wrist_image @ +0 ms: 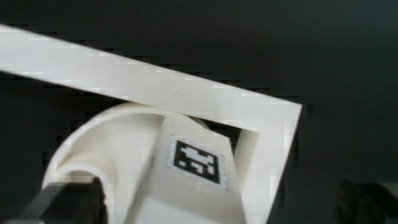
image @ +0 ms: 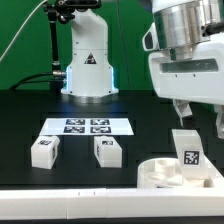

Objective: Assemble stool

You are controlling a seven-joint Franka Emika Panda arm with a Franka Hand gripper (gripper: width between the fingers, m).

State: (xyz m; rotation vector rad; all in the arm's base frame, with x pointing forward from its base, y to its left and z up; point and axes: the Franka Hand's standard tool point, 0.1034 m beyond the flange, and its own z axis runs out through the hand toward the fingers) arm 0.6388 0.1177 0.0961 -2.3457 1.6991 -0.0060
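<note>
The round white seat (image: pixel 160 172) lies on the table at the exterior view's right. One white leg (image: pixel 187 150) with a square tag stands upright in it. My gripper (image: pixel 200 118) hangs just above this leg with its fingers apart and holds nothing. In the wrist view the tagged leg (wrist_image: pixel 199 160) rises from the seat (wrist_image: pixel 98 140) between my two dark fingertips (wrist_image: pixel 63 200); the gripper (wrist_image: pixel 214 208) is open. Two more legs lie loose on the table, one at the left (image: pixel 44 150) and one near the middle (image: pixel 108 152).
The marker board (image: pixel 87 126) lies flat behind the two loose legs. The robot base (image: pixel 88 65) stands at the back. A long white rail (image: pixel 70 203) runs along the front edge, and it also shows in the wrist view (wrist_image: pixel 143 75) beside the seat.
</note>
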